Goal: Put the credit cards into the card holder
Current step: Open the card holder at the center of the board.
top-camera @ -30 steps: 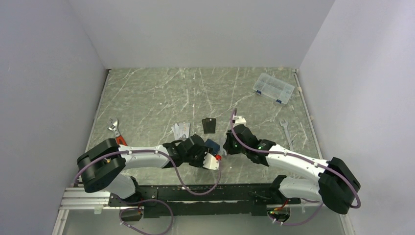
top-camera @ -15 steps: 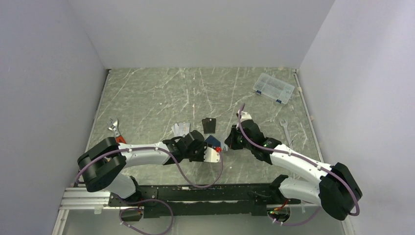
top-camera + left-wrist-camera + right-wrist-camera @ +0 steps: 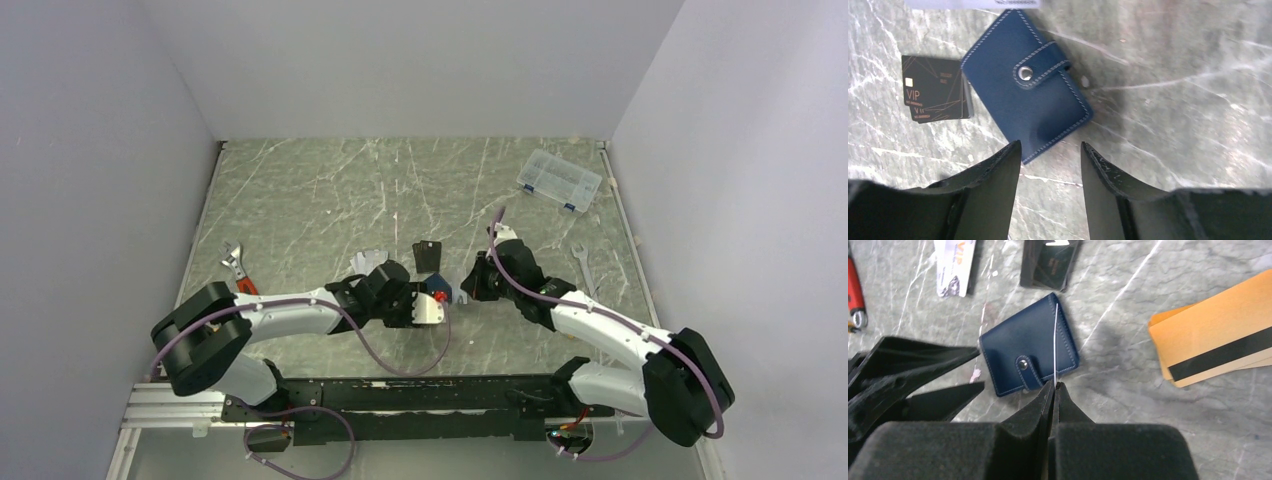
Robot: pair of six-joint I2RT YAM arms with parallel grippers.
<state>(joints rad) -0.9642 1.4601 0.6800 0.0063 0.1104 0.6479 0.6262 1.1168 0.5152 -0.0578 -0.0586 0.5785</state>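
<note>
The card holder [image 3: 1025,85] lies closed on the table with its snap tab fastened, also seen in the right wrist view [image 3: 1023,345]. My left gripper [image 3: 1050,147] is open just short of the holder's near corner, with nothing between its fingers. My right gripper [image 3: 1054,385] is shut on a thin white credit card [image 3: 1055,340], seen edge-on and standing over the holder's tab side. Orange-gold credit cards [image 3: 1218,335] with a dark stripe lie to the right. A silver-white credit card [image 3: 955,265] lies beyond the holder.
Black VIP cards [image 3: 935,95] lie beside the holder. A clear compartment box [image 3: 560,180] sits at the back right. A spanner [image 3: 585,262] lies by the right arm. An adjustable wrench with a red handle [image 3: 238,268] lies at the left.
Both grippers have shifted a little farther from the bases, toward the holder. The left jaws narrowed briefly and opened again. The right gripper stays shut on its card.
</note>
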